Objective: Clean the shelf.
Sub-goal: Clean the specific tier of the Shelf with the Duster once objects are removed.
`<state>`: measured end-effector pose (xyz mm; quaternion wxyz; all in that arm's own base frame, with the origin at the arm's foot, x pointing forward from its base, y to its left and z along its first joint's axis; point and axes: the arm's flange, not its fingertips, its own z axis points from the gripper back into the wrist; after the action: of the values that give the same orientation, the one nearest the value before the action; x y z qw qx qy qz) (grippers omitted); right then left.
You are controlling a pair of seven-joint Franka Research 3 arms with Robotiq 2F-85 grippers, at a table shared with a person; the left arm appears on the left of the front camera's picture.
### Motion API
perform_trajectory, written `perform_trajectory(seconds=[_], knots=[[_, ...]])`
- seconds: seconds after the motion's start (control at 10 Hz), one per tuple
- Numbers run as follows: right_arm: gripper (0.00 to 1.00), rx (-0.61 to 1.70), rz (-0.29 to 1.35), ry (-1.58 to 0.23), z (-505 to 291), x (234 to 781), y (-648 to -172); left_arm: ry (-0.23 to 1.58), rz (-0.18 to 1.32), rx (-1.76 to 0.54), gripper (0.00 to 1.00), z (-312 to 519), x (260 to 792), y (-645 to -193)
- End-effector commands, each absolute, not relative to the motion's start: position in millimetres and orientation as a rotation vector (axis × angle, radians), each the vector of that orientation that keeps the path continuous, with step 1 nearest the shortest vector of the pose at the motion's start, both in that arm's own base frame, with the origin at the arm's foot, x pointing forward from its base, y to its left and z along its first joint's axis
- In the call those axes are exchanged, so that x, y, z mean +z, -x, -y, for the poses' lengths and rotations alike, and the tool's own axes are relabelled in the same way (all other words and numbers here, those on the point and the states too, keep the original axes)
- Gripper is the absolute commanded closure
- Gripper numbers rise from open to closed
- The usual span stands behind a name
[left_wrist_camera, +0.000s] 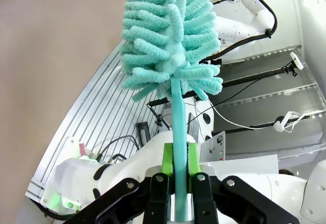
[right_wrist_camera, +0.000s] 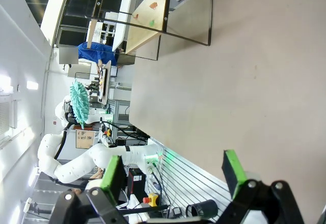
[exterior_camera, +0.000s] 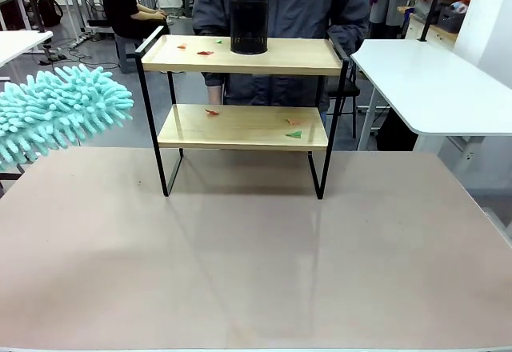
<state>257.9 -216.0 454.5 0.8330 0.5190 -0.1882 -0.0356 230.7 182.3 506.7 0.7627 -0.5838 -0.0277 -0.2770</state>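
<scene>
On the table [exterior_camera: 256, 272] the shelf [exterior_camera: 296, 58] is set far-centre, person just behind, long axis run left–right, front faced twd the robot. The duster [exterior_camera: 56, 112] is clamped by its handle in the left gripper [left_wrist_camera: 177, 160], head pointed right twd the shelf but well apart; the right gripper [right_wrist_camera: 172, 169] is held w/ fingers spread wide, nothing between. For a good sweep the head should be laid flat & drawn lengthwise along each board, the cup [exterior_camera: 249, 24] skirted so no scraps [exterior_camera: 294, 134] are missed.
</scene>
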Motion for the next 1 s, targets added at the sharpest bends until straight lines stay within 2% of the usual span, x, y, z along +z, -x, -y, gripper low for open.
perform_trajectory(seconds=[0.0, 0.3, 0.4, 0.8, 0.9], knots=[[0.0, -0.056, 0.43, -1.116, 215.3, 455.7, -259.6, 1.297, 0.067, -0.588, 1.0, -182.6, 513.7, -229.1], [0.0, -0.056, 0.43, -1.116, 215.3, 455.7, -259.6, 1.297, 0.067, -0.588, 1.0, -182.6, 513.7, -229.1], [0.0, -0.056, 0.43, -1.116, 215.3, 455.7, -259.6, 1.27, 0.06, -0.602, 0.88, -182.3, 506.8, -230.7], [0.0, -0.056, 0.43, -1.116, 215.3, 455.7, -259.6, 0.942, -0.173, -0.842, 0.88, -50.4, 532.9, -216.4], [0.0, -0.056, 0.43, -1.116, 215.3, 455.7, -259.6, 0.831, -0.103, -0.675, 0.88, -14.8, 530.0, -224.3]])
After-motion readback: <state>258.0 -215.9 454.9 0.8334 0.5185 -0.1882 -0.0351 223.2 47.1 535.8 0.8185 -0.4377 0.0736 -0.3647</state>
